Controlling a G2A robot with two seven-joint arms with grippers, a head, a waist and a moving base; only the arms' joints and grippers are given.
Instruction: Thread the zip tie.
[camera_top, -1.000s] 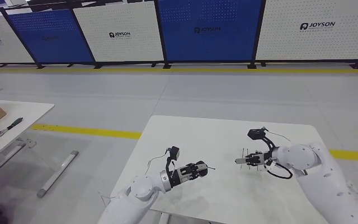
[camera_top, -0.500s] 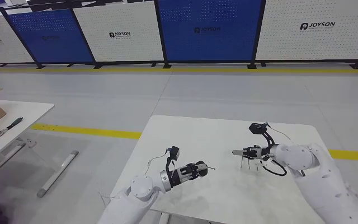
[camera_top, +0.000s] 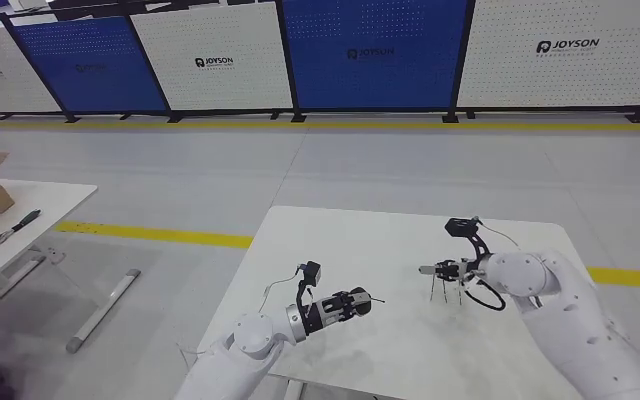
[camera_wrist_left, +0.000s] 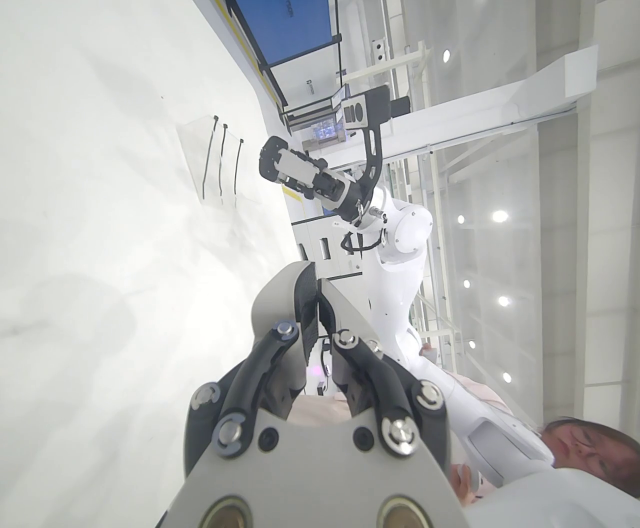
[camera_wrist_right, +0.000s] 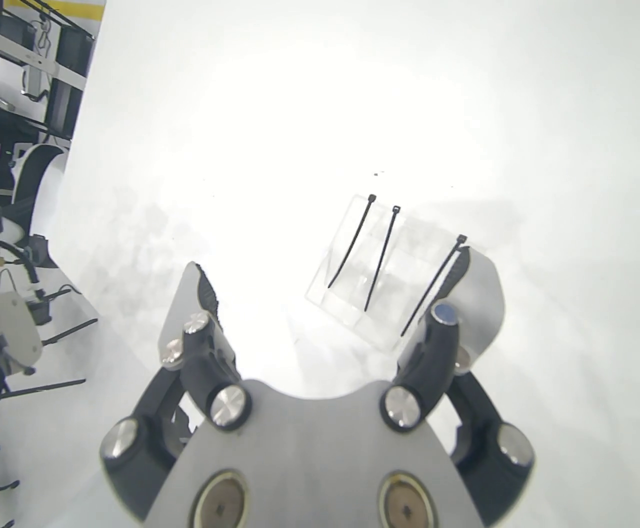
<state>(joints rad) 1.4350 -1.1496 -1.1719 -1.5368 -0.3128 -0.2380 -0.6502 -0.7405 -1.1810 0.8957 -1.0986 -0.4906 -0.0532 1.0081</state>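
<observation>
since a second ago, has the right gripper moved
Yes, slightly: the right gripper has shifted toward the table's far edge, judged against the zip ties, which stayed put.

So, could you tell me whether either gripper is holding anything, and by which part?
The right gripper is open and empty, near the zip ties. The left gripper is shut; it pinches a black zip tie between its fingers.

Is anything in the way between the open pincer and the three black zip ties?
No, nothing visible. The right pincer hangs open just above the three zip ties, which lie side by side on a clear stand on the white table. Only air sits between them.
</observation>
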